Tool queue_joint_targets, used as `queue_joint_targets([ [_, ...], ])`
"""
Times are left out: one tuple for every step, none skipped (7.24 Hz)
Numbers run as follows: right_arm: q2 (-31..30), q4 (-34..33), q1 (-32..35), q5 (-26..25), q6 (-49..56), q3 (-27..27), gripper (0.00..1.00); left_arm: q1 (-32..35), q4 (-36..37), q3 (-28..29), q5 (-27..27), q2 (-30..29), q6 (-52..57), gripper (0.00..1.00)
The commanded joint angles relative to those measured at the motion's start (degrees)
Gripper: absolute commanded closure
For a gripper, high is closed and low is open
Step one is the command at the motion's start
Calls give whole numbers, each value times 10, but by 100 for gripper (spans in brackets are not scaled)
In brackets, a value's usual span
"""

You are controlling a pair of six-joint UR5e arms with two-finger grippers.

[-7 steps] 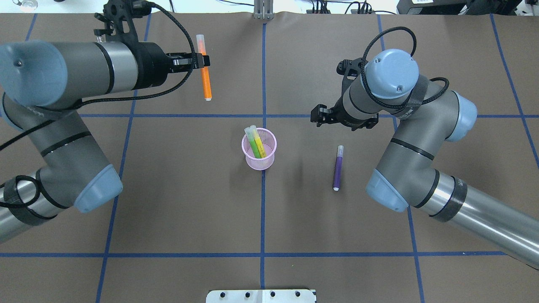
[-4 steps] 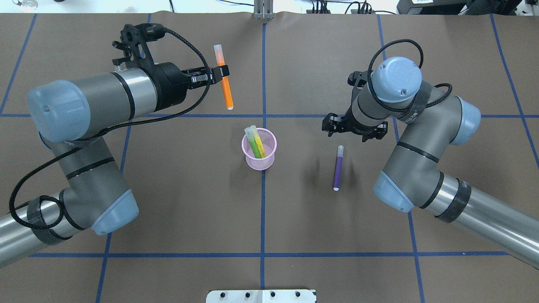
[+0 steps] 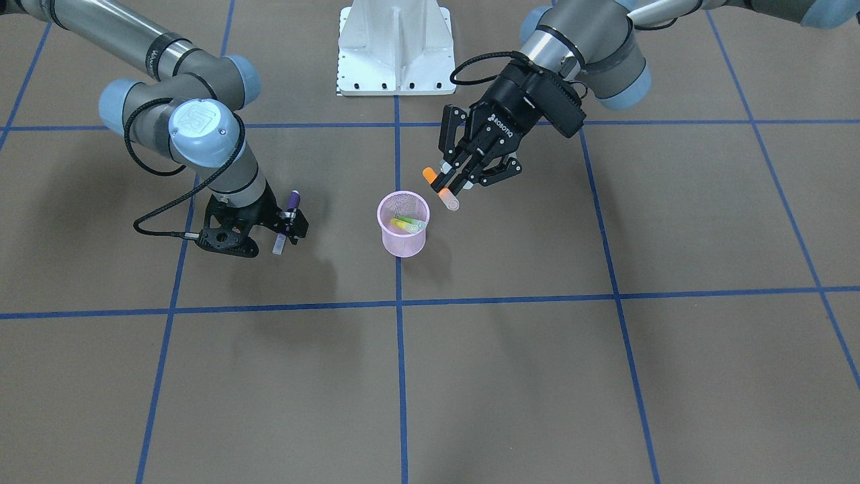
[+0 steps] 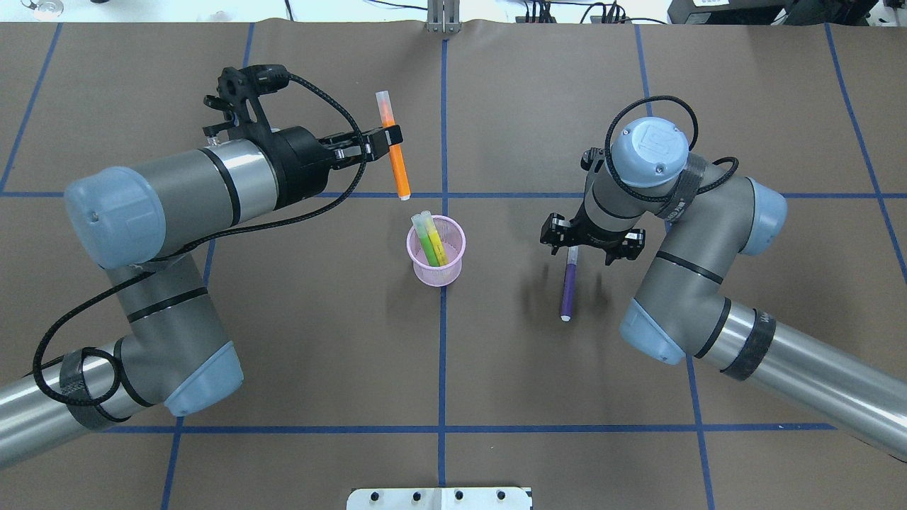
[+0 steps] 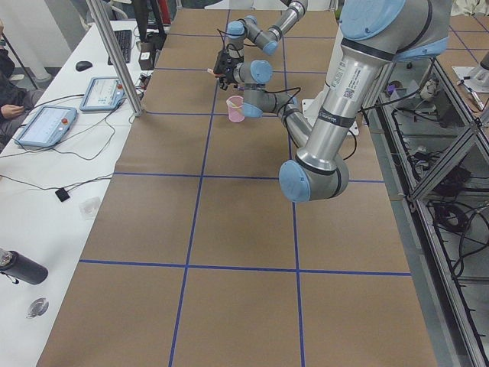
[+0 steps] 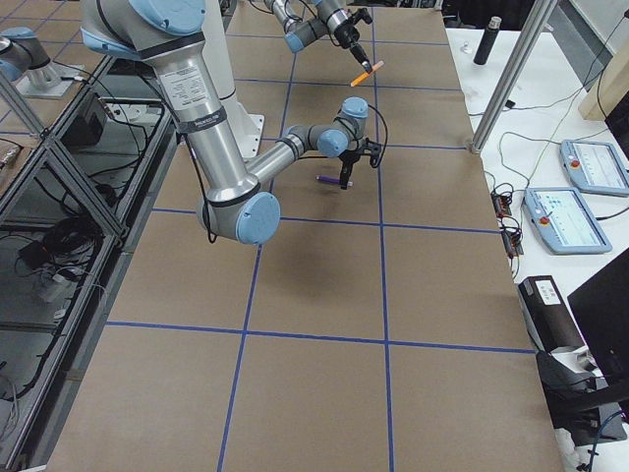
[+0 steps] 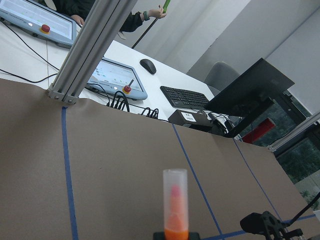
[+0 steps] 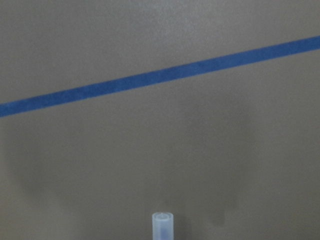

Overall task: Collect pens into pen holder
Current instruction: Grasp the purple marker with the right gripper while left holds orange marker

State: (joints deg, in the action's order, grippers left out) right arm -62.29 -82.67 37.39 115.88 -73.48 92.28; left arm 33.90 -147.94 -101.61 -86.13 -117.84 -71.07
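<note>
The pink mesh pen holder [image 4: 455,268] stands at the table's middle, also in the front view [image 3: 402,243]. A green pen [image 4: 427,244] and a yellow one [image 4: 438,249] lean inside it. My left gripper [image 4: 392,139] is shut on the orange pen [image 4: 400,170], held in the air just beyond the holder; its pale cap [image 7: 175,187] shows in the left wrist view. The purple pen [image 4: 567,289] lies on the table right of the holder. My right gripper [image 4: 581,245] is open, pointing down, with its jaws either side of that pen's pale cap [image 8: 162,225].
The robot's white base plate [image 3: 393,40] is at the table's near edge [image 4: 439,498]. Blue tape lines grid the brown table. Desks with tablets and cables lie beyond the far edge [image 7: 115,75].
My left gripper carried the orange pen right and nearer, up to the holder's far side. My right gripper moved nearer and down over the purple pen's cap end. The purple pen has not moved.
</note>
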Motion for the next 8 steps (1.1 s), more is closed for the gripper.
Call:
queue_joint_targets([
  [1,0,-7,15,-3,-1,17,-1,-5,1,0,1,0,100],
  [1,0,-9,15,-3,-3,23,-1,-5,1,0,1,0,100],
  [2,0,-9,15,-3,-3,31,-1,-5,1,-1,2,0,100],
  [2,0,-11,15,-3,-6,36,-1,-5,1,-1,3,0,100],
  [2,2,-15,14,-3,-10,38,-1,-5,0,-2,5,0,100],
  [2,2,-15,14,-3,-10,41,-1,-5,0,-2,7,0,100],
  [2,2,-15,13,-2,-11,42,-1,-6,-1,-3,7,1,100],
  [2,2,-15,13,1,-11,46,-1,-6,-2,-3,8,1,100],
])
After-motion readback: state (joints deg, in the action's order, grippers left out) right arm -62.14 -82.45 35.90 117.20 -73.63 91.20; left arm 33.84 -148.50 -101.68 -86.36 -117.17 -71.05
